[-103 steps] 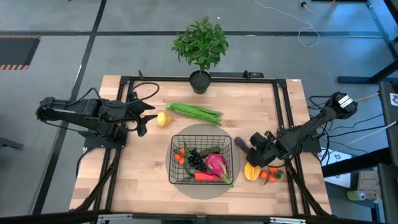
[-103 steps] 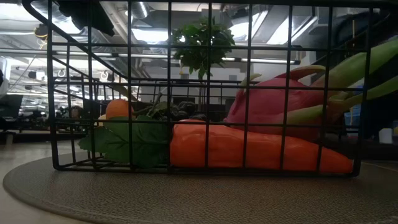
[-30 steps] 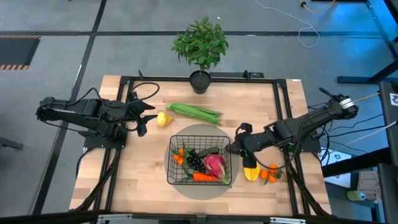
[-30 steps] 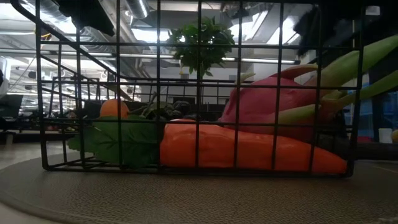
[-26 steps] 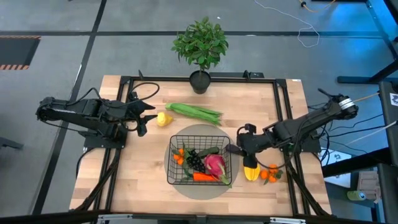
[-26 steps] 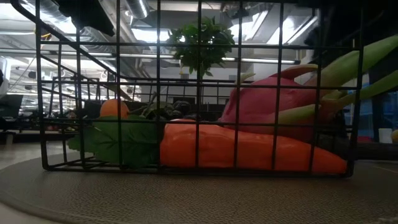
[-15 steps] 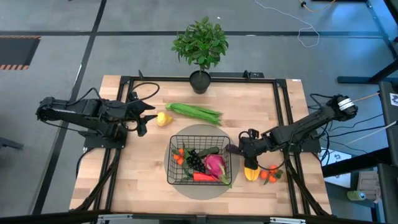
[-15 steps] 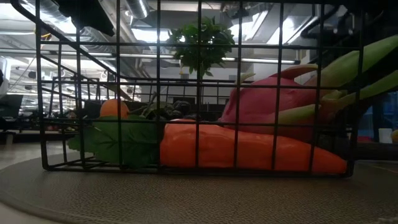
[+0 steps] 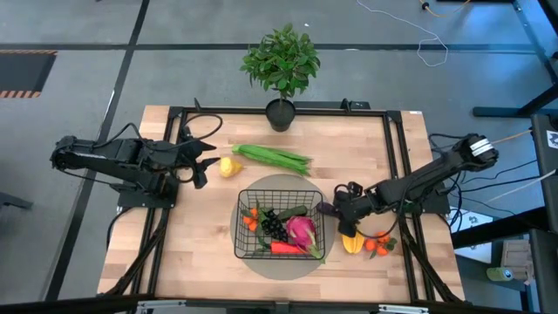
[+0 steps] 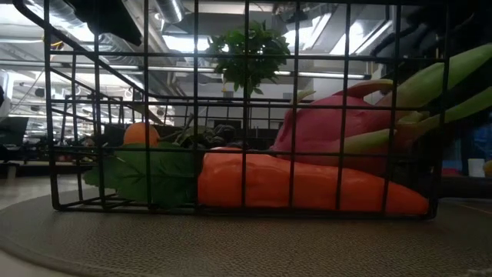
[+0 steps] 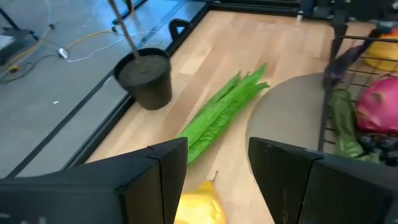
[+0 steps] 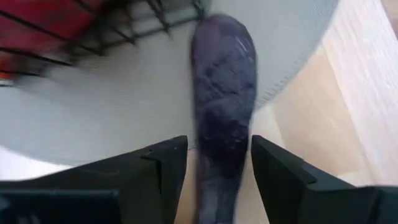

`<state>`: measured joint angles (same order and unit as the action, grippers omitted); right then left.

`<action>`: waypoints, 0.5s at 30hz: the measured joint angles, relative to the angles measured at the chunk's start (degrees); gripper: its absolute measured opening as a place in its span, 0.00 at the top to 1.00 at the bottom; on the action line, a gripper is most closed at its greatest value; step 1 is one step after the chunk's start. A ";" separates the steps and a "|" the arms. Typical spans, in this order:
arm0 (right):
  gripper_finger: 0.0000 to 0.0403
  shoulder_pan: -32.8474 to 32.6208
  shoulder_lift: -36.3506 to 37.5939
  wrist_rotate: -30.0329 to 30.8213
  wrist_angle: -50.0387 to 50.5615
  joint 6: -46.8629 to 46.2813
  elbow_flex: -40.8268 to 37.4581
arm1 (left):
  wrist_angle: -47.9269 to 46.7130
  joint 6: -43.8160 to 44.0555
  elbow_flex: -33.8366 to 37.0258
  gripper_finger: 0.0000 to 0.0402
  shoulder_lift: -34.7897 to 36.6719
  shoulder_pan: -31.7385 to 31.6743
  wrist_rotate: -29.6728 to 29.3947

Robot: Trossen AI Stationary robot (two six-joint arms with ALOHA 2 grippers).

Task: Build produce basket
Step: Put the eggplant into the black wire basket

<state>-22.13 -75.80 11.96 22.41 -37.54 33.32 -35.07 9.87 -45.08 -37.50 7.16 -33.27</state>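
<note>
Right in front of the right end effector (image 9: 341,212) lies the purple eggplant (image 12: 222,93), and we see its two dark fingers (image 12: 283,168) spread apart on either side of it. We cannot tell if they touch it, because the near end of the eggplant is cut off at the picture's edge. From above, the eggplant (image 9: 326,208) is mostly hidden by the arm, and only a small purple bit shows beside the basket (image 9: 245,247). The eggplant rests partly on the round grey mat (image 12: 112,118) and partly on the wooden counter (image 9: 200,244).

Behind this end effector sit the yellow star fruit and the small orange tomatoes (image 9: 376,245), mostly in view beside the arm. The basket already holds a pink dragon fruit (image 9: 302,231), black grapes (image 9: 275,225) and other pieces too tangled to sort out. From counter height the wires (image 10: 246,108) block much of what is inside.

Far across the counter the left end effector (image 9: 207,160) waits with its fingers (image 11: 158,171) partly open. The yellow pear (image 11: 198,208) is just ahead of it, cut off, with the long green beans (image 11: 221,112) beyond.

Compared with a moment ago, the right end effector has stayed at about the same height and moved a little closer to the basket. The basket has shifted slightly to the left.
</note>
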 joint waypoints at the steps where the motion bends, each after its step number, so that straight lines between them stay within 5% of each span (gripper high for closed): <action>1: 0.58 0.00 -1.13 1.00 0.07 -0.25 -0.02 | -0.02 0.00 0.00 0.60 0.00 -0.02 -0.50; 15: 0.59 0.41 -8.53 6.78 1.30 -1.46 0.77 | 0.00 0.06 0.00 0.60 0.00 0.00 -0.70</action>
<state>-21.72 -84.33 18.74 23.71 -39.00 34.09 -35.07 9.93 -45.08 -37.50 7.16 -33.98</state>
